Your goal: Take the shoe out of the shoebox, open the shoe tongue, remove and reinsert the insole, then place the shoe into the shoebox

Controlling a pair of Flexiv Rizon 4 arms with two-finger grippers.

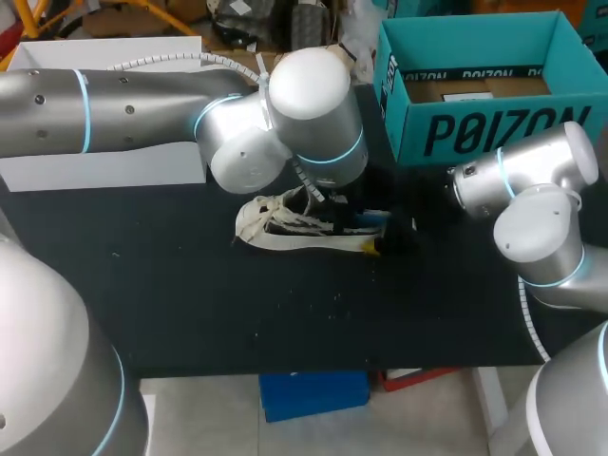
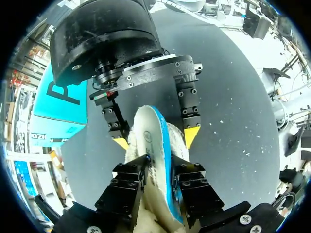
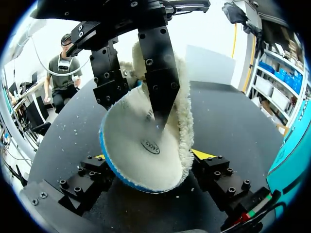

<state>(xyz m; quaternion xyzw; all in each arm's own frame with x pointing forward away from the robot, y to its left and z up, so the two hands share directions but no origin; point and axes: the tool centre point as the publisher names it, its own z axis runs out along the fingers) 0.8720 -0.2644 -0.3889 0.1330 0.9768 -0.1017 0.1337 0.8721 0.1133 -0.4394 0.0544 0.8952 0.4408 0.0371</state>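
Shoe (image 1: 285,223) is out of the shoebox (image 1: 494,133) and sits on the black worktop (image 1: 237,313) near the middle, white sole, laces loose. The shoebox is teal, open-topped and upright at the far right of the worktop, apart from the shoe. A white box (image 1: 104,166) sits at the far left, partly behind the left arm (image 1: 114,109).

The left arm comes in from the left, with its wrist right over the shoe and pointing down. The right arm (image 1: 537,204) comes in from the right, its wrist low by the shoe's right-hand end. The two sets of jaws face each other there.

Insole (image 3: 141,141): smooth white face with a blue edge. It is off the worktop and bowed across its width into a trough.

Left jaws pinch the insole, one black finger (image 3: 159,82) on the smooth face and the other on the opposite side. In the left wrist view the insole runs out from between them toward the right jaws.

Right jaws stand wide, and the rounded end of the insole lies between the yellow tips (image 3: 203,154). The shoe's fleecy heel is right at both tips. Cannot tell whether they actually clamp it or only flank it.

In the head view the insole is mostly hidden by the left wrist and the right jaws.
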